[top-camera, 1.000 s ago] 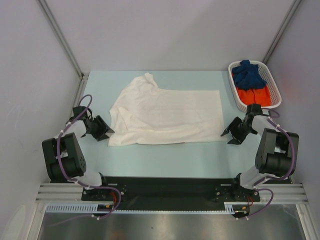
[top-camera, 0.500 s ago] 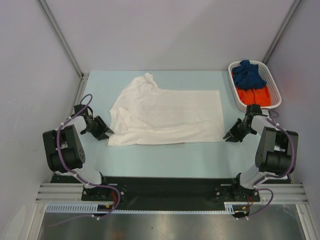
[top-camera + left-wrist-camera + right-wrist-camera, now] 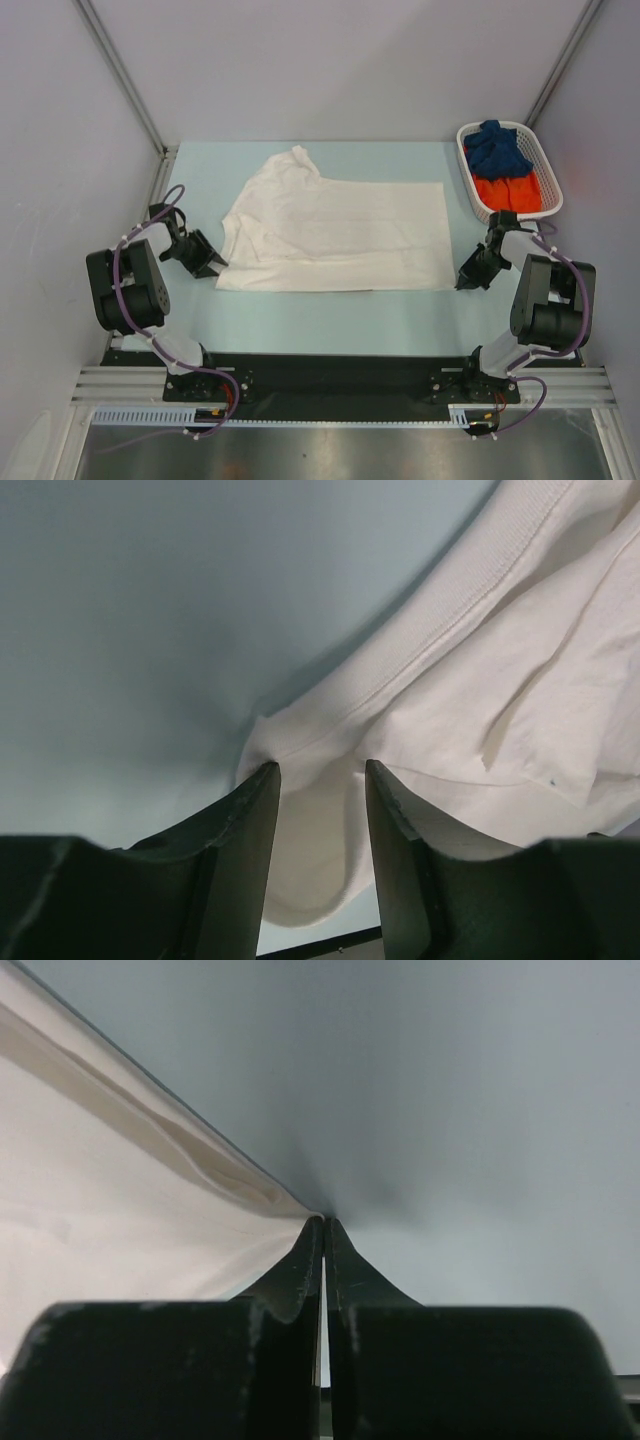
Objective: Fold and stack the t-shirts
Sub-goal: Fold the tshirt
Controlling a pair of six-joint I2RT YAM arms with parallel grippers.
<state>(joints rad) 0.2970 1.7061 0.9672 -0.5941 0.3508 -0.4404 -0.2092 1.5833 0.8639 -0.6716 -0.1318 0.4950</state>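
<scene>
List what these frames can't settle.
Right wrist view: the right gripper is shut at the corner of the white cloth t-shirt; whether cloth is pinched is hidden between its fingers.
Top view: that t-shirt's underside, under its own cloth.
Top view: anything beneath the dark blue shirt and orange shirt in the white plastic lattice basket.
</scene>
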